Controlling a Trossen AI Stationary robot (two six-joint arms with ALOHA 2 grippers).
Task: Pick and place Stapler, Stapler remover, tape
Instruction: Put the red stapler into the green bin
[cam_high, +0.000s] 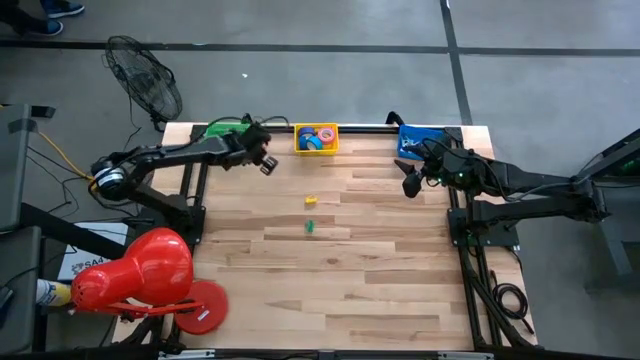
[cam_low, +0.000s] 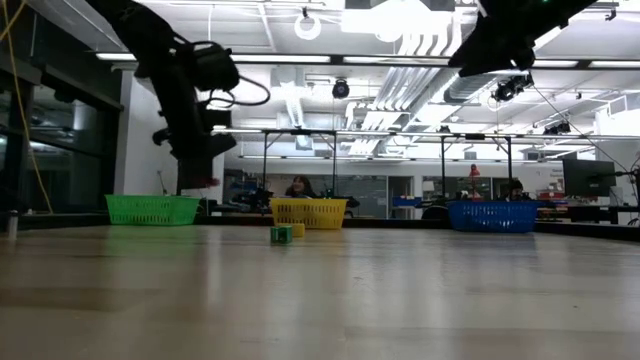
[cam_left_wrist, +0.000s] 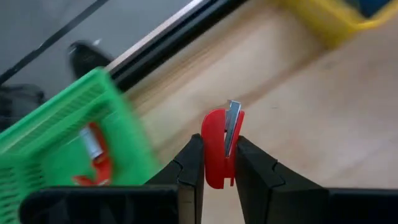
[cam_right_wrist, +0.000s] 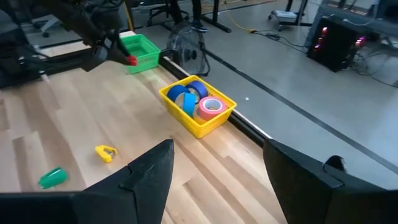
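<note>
At upper left, my left gripper (cam_left_wrist: 214, 163) pinches what looks like a red staple remover (cam_left_wrist: 219, 146) beside the green basket (cam_high: 222, 128). Tape rolls (cam_high: 317, 137) sit in the yellow basket (cam_high: 298, 143), top centre. My right gripper (cam_high: 411, 182) hangs partly open near the blue basket (cam_high: 418, 141).

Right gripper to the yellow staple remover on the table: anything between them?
Nothing. In the high view, bare wood runs from the right gripper to the yellow staple remover.

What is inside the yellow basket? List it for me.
The yellow basket holds rolls of tape: blue ones and a pink one with a pale core, standing or leaning together. Anything beneath them is covered by the rolls and the basket walls.
</note>
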